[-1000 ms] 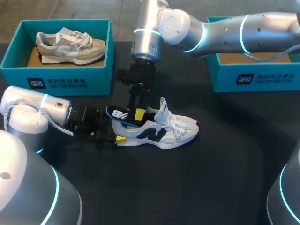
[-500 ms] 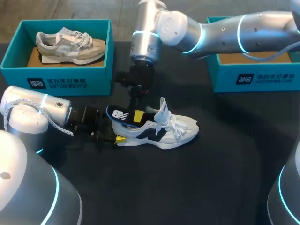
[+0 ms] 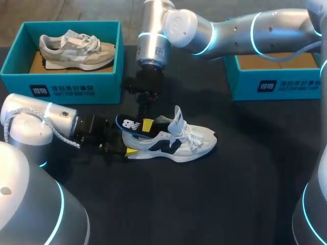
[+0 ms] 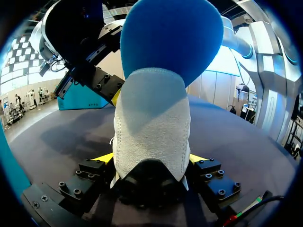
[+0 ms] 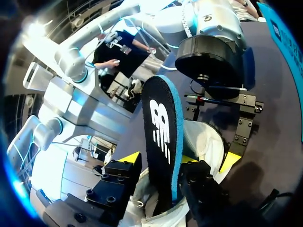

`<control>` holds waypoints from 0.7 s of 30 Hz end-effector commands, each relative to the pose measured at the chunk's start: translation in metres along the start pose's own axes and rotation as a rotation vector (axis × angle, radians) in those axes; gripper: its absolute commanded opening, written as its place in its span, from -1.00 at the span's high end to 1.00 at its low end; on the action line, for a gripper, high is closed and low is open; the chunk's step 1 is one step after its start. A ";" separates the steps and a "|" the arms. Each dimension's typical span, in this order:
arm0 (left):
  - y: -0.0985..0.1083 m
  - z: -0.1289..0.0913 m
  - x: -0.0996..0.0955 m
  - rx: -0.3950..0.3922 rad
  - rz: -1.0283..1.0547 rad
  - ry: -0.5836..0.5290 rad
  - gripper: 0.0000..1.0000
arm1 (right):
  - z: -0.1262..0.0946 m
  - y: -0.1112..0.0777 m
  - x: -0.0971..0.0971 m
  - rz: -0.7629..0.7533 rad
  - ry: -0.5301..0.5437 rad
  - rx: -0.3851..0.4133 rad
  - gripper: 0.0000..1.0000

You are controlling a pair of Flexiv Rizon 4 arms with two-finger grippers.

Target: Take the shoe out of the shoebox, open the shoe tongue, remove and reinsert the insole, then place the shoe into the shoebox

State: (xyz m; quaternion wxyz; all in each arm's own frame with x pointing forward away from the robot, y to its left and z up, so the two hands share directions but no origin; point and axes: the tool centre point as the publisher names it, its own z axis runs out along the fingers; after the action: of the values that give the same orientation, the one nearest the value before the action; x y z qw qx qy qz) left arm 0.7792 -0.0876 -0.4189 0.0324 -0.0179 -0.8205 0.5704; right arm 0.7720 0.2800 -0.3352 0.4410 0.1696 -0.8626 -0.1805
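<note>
Leftward by a little: your right arm [image 3: 214, 33] has swung its wrist toward the head view's left over the last second, while the white shoe [image 3: 173, 143], the insole [image 3: 132, 125] and your left arm [image 3: 41, 125] have held their places.

On the dark table [image 3: 245, 178], one teal shoebox [image 3: 61, 84] at far left holds a grey shoe [image 3: 76, 46]. A second shoebox [image 3: 276, 84] stands at far right, behind the right arm. The white shoe lies on its sole near mid-table, well apart from both boxes, tongue lifted.

Your left gripper [image 4: 151, 158] clamps the shoe's heel from both sides. Your right gripper [image 5: 158, 163] pinches the insole, whose heel end rises clear of the collar while the toe end, as far as can be seen, sits inside the shoe.

Your largest risk, by judgement, is the shoe itself. A sideways pull on the insole could twist the heel out of the left grip or drag the shoe across the table.

Next, the insole could bend or catch under the tongue if it is drawn at too flat an angle. A thin foam edge could also slide out of the right fingers.

Smallest, the two grippers work close together at the heel and could knock each other.
</note>
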 end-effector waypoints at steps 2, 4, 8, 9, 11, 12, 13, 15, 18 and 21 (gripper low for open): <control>0.004 0.000 0.000 0.000 0.000 0.000 1.00 | 0.000 0.000 -0.003 -0.001 0.007 0.000 0.80; 0.004 0.000 0.000 0.000 0.000 0.000 1.00 | 0.001 0.000 -0.003 -0.002 0.007 -0.002 1.00; 0.004 0.000 0.000 0.000 0.000 0.000 1.00 | 0.002 0.001 -0.002 -0.006 0.007 -0.007 1.00; 0.004 0.000 0.000 0.000 0.000 0.000 1.00 | 0.002 0.001 -0.001 -0.007 0.006 -0.008 1.00; 0.004 0.000 0.000 0.000 0.000 0.000 1.00 | 0.001 0.001 -0.001 -0.005 0.000 -0.014 1.00; 0.004 0.000 0.000 0.000 0.000 0.000 1.00 | 0.001 0.001 -0.001 -0.004 -0.002 -0.023 1.00; 0.004 0.000 0.000 0.000 0.000 0.000 1.00 | 0.000 0.002 0.000 -0.002 -0.005 -0.028 1.00; 0.004 0.000 0.000 0.000 0.000 0.000 1.00 | -0.003 0.004 0.000 -0.003 -0.016 -0.046 1.00; 0.004 0.000 0.000 0.000 0.000 0.000 1.00 | -0.009 0.010 0.001 -0.010 -0.035 -0.072 1.00; 0.004 0.000 0.000 0.000 0.000 0.000 1.00 | -0.018 0.017 0.002 -0.016 -0.066 -0.099 1.00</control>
State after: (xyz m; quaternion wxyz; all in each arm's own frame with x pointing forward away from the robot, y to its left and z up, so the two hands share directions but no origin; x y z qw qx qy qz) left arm 0.7793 -0.0874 -0.4189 0.0323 -0.0178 -0.8205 0.5704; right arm 0.7868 0.2963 -0.3251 0.4325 0.1528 -0.8593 -0.2265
